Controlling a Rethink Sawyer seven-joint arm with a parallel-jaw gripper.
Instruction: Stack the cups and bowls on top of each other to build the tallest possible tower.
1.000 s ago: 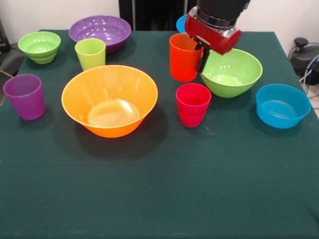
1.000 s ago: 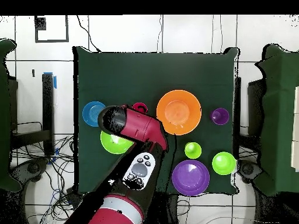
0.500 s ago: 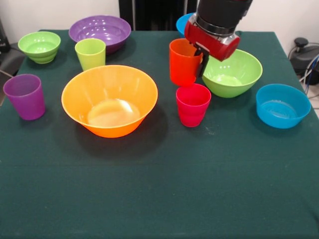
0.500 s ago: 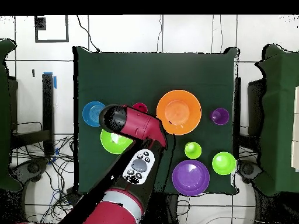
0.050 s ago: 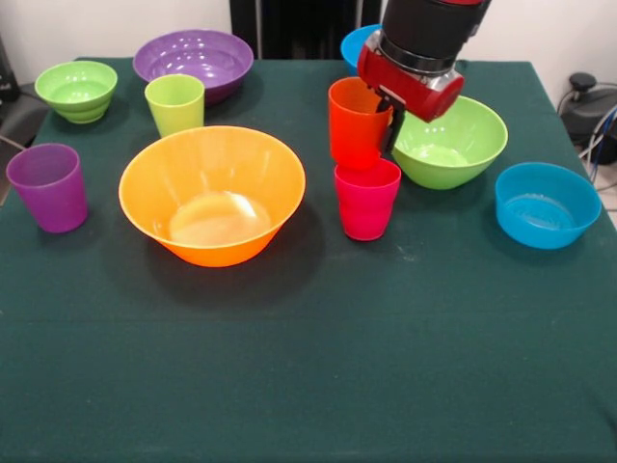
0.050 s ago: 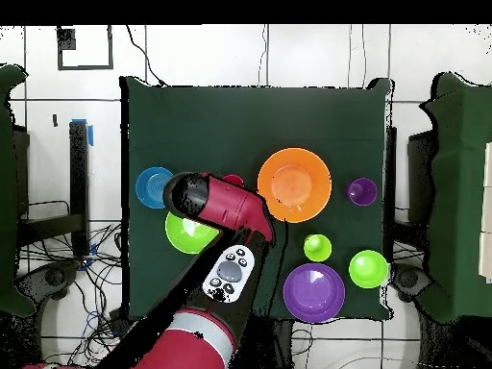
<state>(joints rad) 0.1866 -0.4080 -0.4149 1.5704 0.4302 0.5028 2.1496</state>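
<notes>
Right now the tool is clenched on the rim of the orange cup, one finger inside the cup and one outside, holding it upright directly over the red-pink cup. The orange cup's base sits at the red-pink cup's mouth; whether it has gone in, I cannot tell. Just behind the tool on the green counter lies the medium lime green bowl, and a blue bowl sits beyond that. On the tool's other side rests the large orange-yellow bowl, with the purple cup well apart
</notes>
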